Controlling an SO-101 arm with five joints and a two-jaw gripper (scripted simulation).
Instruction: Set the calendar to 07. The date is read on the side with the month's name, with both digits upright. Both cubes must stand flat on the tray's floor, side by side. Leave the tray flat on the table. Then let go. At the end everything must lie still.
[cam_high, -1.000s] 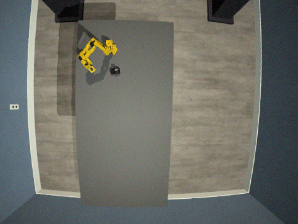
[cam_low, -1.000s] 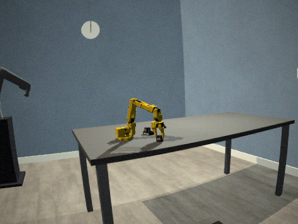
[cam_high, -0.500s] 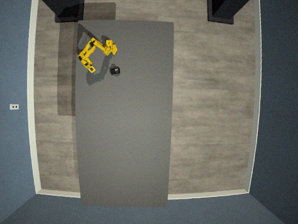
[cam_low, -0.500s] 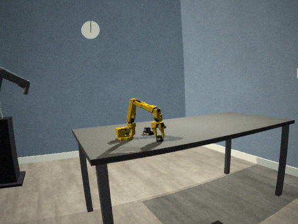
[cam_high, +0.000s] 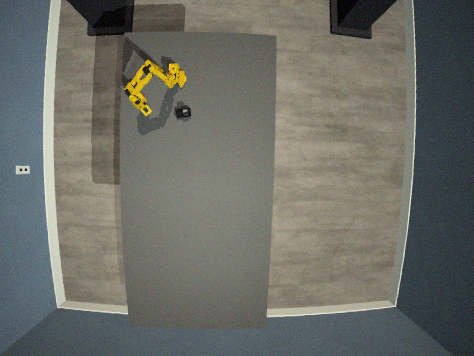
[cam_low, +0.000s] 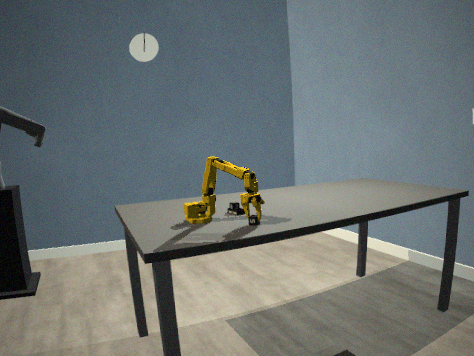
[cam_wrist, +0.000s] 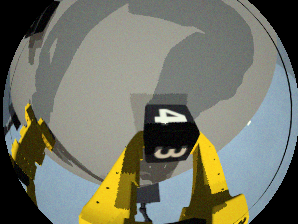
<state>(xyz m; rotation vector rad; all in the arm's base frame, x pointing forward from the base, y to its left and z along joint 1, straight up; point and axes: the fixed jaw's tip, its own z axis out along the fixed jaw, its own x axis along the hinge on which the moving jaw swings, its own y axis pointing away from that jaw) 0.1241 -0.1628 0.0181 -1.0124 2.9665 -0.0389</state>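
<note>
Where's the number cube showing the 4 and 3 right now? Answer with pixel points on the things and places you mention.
The number cube (cam_low: 254, 220) (cam_wrist: 169, 134) is between the gripper's (cam_low: 255, 216) (cam_wrist: 169, 145) fingers, low over the table's (cam_low: 350, 200) near edge in the exterior view.

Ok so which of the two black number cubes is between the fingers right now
The cube showing a 4 and a 3; the yellow fingers grip it, away from the tray. The other cube isn't between them.

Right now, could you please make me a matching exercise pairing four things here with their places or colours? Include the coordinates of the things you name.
Things:
1. clock (cam_low: 144, 47)
2. numbered cube (cam_low: 254, 220) (cam_wrist: 167, 131)
3. table (cam_high: 200, 225) (cam_low: 350, 200) (cam_wrist: 100, 75)
4. arm (cam_high: 139, 82) (cam_low: 208, 175) (cam_wrist: 27, 150)

Places or colours:
A. yellow
B. between the fingers of the claw (cam_high: 182, 79) (cam_low: 254, 216) (cam_wrist: 171, 134)
C. on a blue wall (cam_low: 225, 100)
D. grey on top

Pairs: 1-C, 2-B, 3-D, 4-A
</note>
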